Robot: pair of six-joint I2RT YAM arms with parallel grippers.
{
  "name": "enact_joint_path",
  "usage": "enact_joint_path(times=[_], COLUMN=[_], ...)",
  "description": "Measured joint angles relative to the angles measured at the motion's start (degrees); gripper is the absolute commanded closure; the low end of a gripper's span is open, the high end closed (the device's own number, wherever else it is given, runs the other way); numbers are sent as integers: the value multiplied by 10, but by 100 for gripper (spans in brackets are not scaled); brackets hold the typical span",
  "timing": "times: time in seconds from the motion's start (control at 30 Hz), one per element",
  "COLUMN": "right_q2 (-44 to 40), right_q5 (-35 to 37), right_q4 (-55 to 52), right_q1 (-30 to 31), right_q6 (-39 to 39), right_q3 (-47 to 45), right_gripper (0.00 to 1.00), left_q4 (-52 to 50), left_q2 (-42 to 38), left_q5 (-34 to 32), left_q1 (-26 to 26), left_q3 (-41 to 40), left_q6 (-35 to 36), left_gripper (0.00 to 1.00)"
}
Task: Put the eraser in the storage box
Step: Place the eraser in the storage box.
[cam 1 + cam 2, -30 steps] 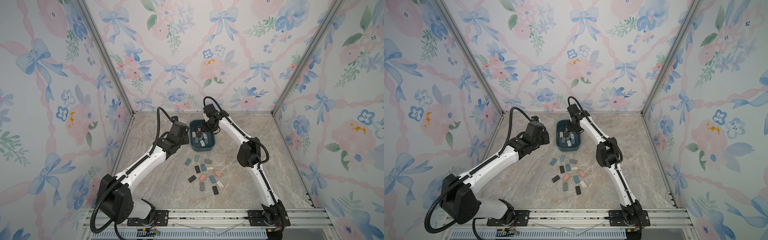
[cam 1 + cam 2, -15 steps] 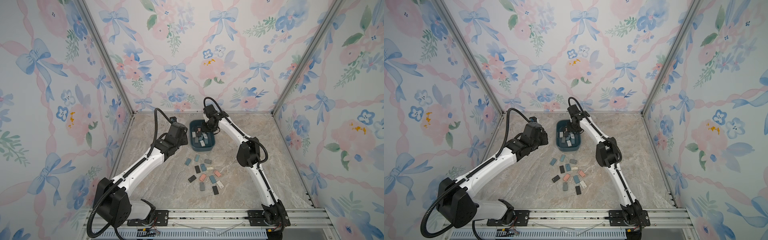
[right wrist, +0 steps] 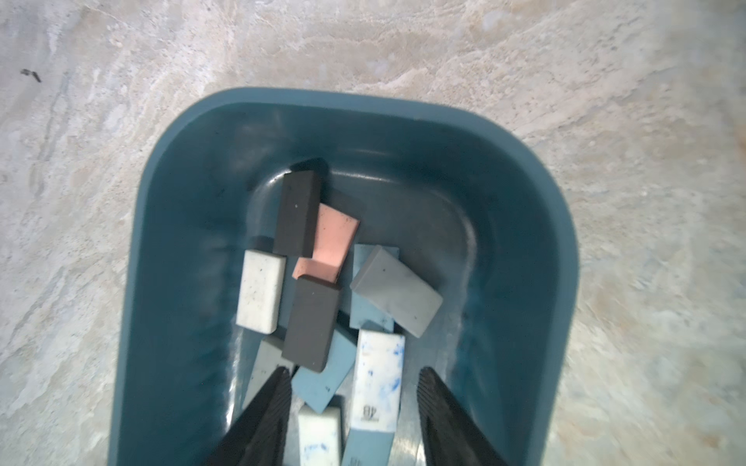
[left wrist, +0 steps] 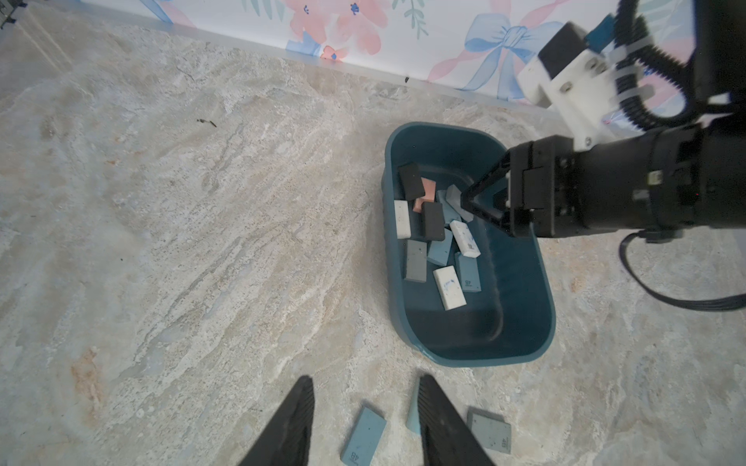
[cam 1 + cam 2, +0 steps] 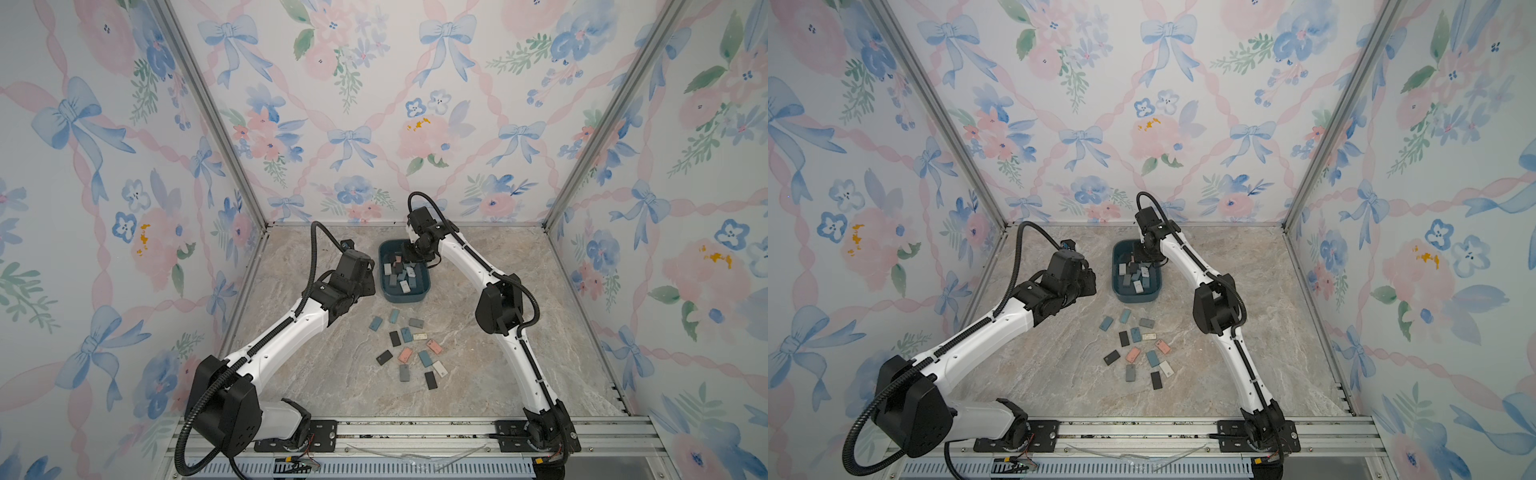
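The left gripper (image 4: 363, 381) is found poised above the counter (image 5: 478, 374), just beside the near left corner of the storage box (image 5: 405, 299). Its jaws are parted and nothing is held between them. A light blue eraser (image 4: 363, 437) is seen on the counter beneath the gap, so this arm is judged to be lined up for a pick, not a drop. About a dozen loose erasers (image 5: 409, 351) are noted lying flat and scattered in front of the box, apart from it and mostly apart from one another, so the task is assessed as partly done. The storage box is set upright on the counter toward the back wall, and roughly ten erasers are counted inside, crowded toward its far end. A grey eraser (image 3: 395, 300) is observed lying tilted across the others, and a black eraser (image 3: 300, 214) is propped on a pink eraser (image 3: 335, 238). This suggests that the pieces were dropped in, not laid down. The right gripper (image 3: 353, 373) is positioned low inside the box, above the heap, with its jaws spread and empty. It is judged to have let its piece go.
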Motion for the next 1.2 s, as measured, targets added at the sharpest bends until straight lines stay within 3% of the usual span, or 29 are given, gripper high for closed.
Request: enact_joint_path(times=[0.23, 0.6, 0.8, 1.2], right_q2=[-134, -363, -443, -535], right_q5=[-13, -26, -30, -30], right_q4=[32, 153, 198, 245], right_q1=[3, -2, -14, -32], right_q6=[-4, -2, 9, 30], right_q3=[-100, -361, -478, -604], right_gripper=[46, 45, 45, 44], left_q4=[0, 0, 0, 0], left_q2=[4, 54, 73, 120], left_q5=[31, 89, 106, 107], left_q1=[-5, -42, -52, -52], left_q3=[-31, -47, -65, -71], left_q6=[24, 84, 103, 125], left_gripper=[55, 54, 54, 53])
